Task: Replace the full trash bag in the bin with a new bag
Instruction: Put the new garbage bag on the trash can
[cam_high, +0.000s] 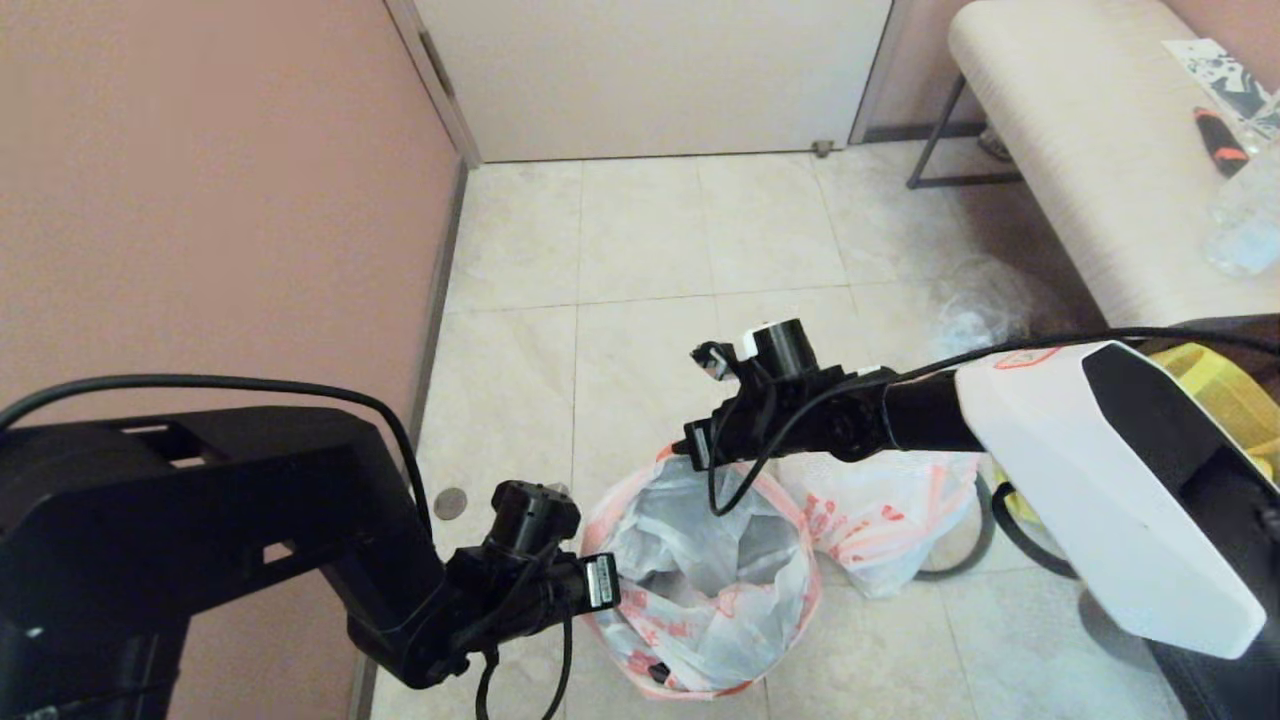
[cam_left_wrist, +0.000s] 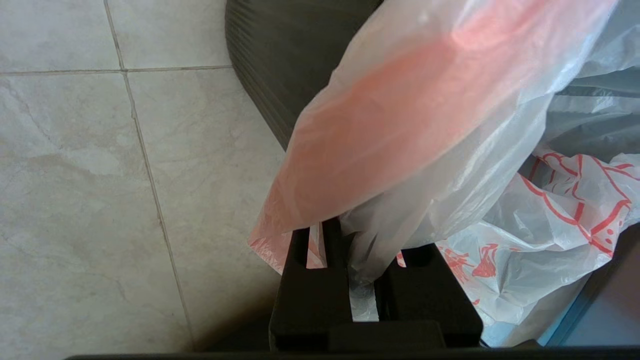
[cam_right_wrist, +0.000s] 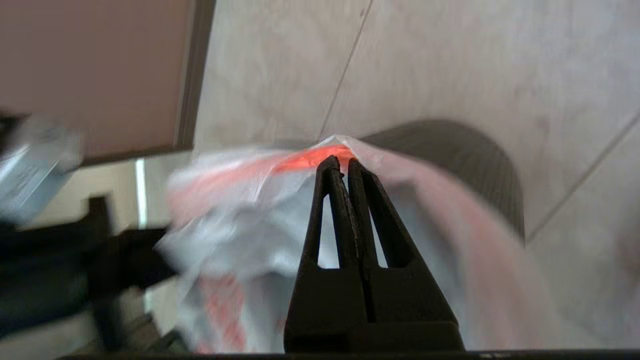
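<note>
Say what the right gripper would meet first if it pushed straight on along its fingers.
The right gripper is shut on the new bag's hem, so it already touches that. Beyond it, likely the floor tiles just past the bin's wall, though depth is unclear.

New bag (cam_high: 700, 590): thin translucent white plastic film, crinkled, faintly glossy, with a pale orange-red hem band and red print. Bin (cam_left_wrist: 280, 65): black plastic, outer wall finely ribbed and matt. Full trash bag (cam_high: 880, 520): similar thin, wrinkled white plastic film. Floor (cam_high: 640, 300): smooth, pale, stone-like tiles with a slight sheen. Left pincer (cam_left_wrist: 362, 295) and right pincer (cam_right_wrist: 345, 167): matt black plastic. Bench (cam_high: 1080, 150): cream surface with fine wood-like grain.
</note>
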